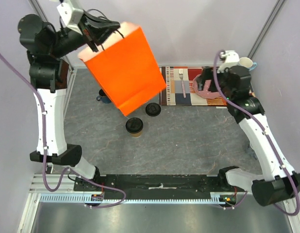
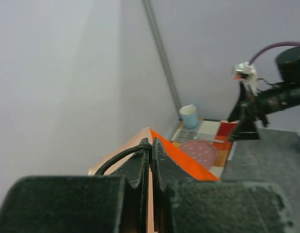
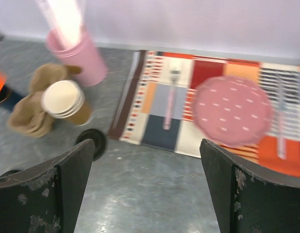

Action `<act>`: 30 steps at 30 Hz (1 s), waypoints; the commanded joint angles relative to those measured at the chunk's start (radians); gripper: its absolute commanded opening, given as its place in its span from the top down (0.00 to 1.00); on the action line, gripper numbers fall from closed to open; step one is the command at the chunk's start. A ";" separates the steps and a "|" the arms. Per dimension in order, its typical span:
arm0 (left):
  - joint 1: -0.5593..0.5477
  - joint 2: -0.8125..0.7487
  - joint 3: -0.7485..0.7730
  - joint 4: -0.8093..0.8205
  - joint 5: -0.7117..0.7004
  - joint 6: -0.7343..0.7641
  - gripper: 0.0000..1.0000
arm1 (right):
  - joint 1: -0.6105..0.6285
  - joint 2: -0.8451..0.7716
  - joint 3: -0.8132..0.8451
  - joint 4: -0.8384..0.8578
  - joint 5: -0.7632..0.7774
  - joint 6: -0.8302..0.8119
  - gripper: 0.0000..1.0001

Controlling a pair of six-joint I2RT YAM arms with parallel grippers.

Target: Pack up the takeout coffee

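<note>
The takeout coffee [image 1: 134, 126], a brown paper cup with a black lid, stands on the grey table just below the lower corner of an orange paper bag [image 1: 125, 68]. My left gripper [image 1: 99, 29] holds the bag up in the air at the back left. In the left wrist view that gripper [image 2: 151, 143] is shut on the bag's black cord handle and top edge, with the orange bag [image 2: 189, 162] hanging beyond. My right gripper [image 1: 208, 85] hovers over the placemat at the right; its jaws stand wide apart with nothing between them [image 3: 146, 145].
A striped placemat [image 1: 174, 97] carries a fork [image 1: 182, 80] and a pink plate [image 3: 232, 110]. A loose black lid [image 1: 153, 109] lies by its corner. A dark blue mug [image 1: 104, 95], a pink tumbler [image 3: 82, 53], stacked paper cups [image 3: 65, 99] and a brown cardboard cup carrier stand nearby. A pale cup [image 1: 245, 62] sits at the back right.
</note>
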 commanded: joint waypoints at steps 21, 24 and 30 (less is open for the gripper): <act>-0.638 0.172 -0.120 -0.303 0.097 0.203 0.98 | -0.386 -0.265 -0.121 -0.140 0.226 -0.003 0.02; -0.647 0.158 -0.256 -0.291 0.139 0.267 0.98 | -0.386 -0.273 -0.126 -0.139 0.187 -0.014 0.02; -0.630 0.109 -0.559 -0.297 0.140 0.404 0.98 | -0.386 -0.304 -0.161 -0.094 0.050 -0.023 0.02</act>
